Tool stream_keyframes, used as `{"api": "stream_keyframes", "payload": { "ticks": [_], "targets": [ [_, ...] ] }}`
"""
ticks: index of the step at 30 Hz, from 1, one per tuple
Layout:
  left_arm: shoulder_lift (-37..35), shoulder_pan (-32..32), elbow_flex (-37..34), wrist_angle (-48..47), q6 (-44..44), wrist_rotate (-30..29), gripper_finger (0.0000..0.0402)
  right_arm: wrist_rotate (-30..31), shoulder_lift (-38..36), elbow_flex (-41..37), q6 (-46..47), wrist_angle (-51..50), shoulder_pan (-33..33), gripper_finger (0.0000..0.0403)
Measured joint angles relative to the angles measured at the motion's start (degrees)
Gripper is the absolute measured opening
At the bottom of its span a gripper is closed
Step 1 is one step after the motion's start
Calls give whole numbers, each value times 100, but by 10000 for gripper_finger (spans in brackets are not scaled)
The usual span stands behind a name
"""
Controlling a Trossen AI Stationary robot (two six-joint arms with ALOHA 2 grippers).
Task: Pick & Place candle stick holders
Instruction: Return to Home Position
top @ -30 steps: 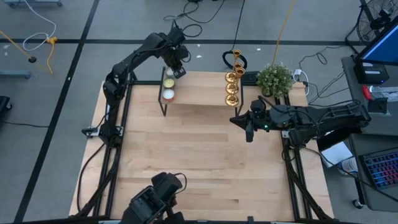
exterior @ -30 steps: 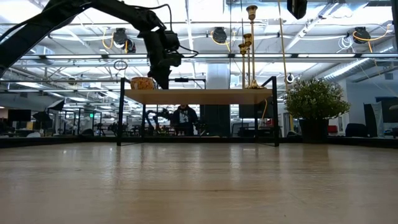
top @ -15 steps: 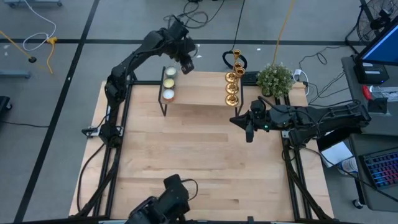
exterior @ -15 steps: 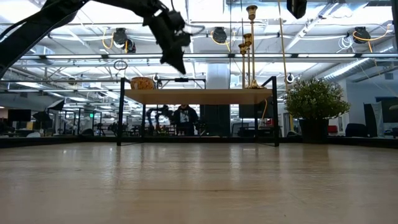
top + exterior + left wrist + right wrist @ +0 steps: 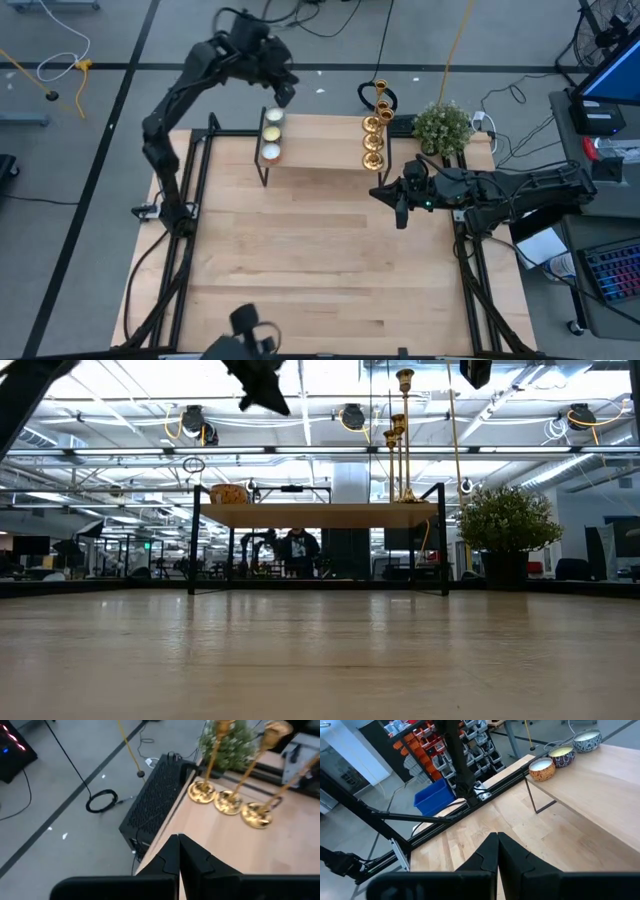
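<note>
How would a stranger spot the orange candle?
Find the raised wooden shelf at the table's back. At its end away from the gold candlesticks stand three candle tins in a row; the orange tin is nearest the shelf's front edge, beside a dark tin.

The holders [image 5: 372,140] gleam like polished brass; shelf [image 5: 320,145] and table [image 5: 320,250] are pale matt wood; my left end effector [image 5: 178,840] is matt black.

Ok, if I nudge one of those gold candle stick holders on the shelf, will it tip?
Probably easily: each candle stick holder has a tall thin stem over a small round base, so it looks top-heavy. The three stand close in a row on the shelf, so one falling could knock its neighbours.
</note>
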Motion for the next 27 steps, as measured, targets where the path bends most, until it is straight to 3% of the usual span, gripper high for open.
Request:
{"api": "stream_keyframes", "payload": {
  "ticks": [10, 18, 27],
  "targets": [
    [-726, -365, 3, -1082, -160, -319, 2, -4, 0, -2, -112, 38, 0, 0],
    [-853, -776, -2, -1968, -315, -471, 1, -4, 0, -2, -135, 38, 0, 0],
    [-859, -1650, -30, -2535, -864, -465, 2, -10, -46, 0, -387, 102, 0, 0]
  ]
}}
